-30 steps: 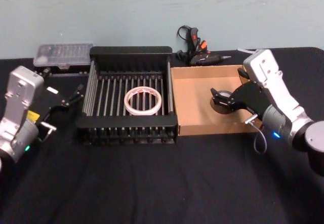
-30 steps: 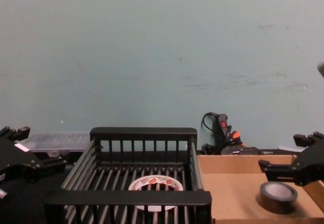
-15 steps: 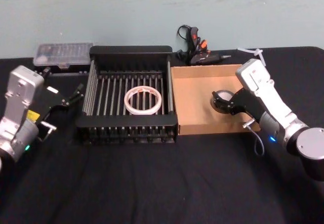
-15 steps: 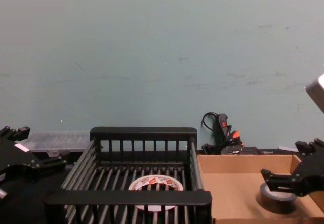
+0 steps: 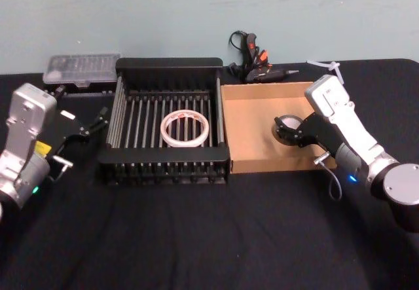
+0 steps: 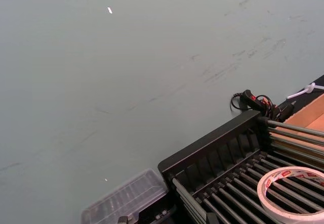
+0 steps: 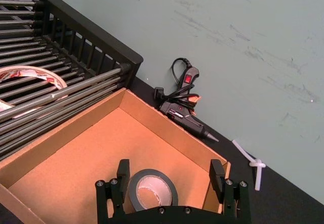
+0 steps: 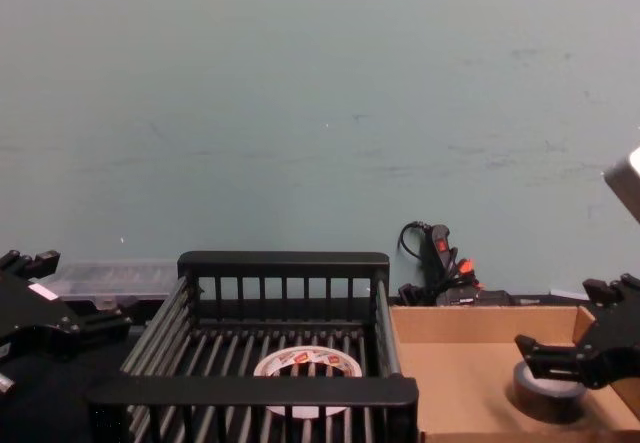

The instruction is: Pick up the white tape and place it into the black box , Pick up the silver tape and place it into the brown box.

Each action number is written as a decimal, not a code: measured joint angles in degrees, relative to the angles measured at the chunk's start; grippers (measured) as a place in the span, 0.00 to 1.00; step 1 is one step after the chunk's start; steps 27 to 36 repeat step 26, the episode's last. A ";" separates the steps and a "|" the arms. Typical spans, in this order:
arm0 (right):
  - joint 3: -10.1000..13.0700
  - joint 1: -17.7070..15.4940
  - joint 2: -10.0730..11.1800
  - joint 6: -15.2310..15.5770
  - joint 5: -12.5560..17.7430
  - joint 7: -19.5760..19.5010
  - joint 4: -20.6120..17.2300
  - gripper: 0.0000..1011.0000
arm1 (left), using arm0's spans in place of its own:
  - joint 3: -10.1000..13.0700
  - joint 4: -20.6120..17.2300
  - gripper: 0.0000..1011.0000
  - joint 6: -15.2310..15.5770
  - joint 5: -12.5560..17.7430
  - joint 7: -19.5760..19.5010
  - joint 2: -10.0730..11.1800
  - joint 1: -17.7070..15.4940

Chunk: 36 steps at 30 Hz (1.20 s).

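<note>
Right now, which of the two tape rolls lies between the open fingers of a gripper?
The silver tape, lying in the brown box under the right gripper. The white tape lies alone in the black box.

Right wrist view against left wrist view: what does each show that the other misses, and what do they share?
Right wrist alone: the silver tape lying flat on the floor of the brown box, with the right gripper open and a finger on either side of the roll. Left wrist alone: most of a clear plastic case beside the crate, of which the right wrist shows only an edge. Both: the white tape lying in the black box, the glue gun and the white cable tie by the wall.
</note>
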 joint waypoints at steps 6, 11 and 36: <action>-0.04 0.03 0.03 -0.01 0.06 0.02 -0.01 0.99 | 0.00 0.00 0.99 0.00 0.00 0.00 0.00 0.00; -0.05 0.06 0.06 -0.03 0.11 0.04 -0.04 0.99 | 0.00 0.00 0.99 0.00 0.00 0.00 0.00 0.00; -0.04 0.08 0.07 -0.05 0.20 0.05 -0.06 0.99 | 0.00 0.00 0.99 0.00 0.00 0.00 0.00 0.01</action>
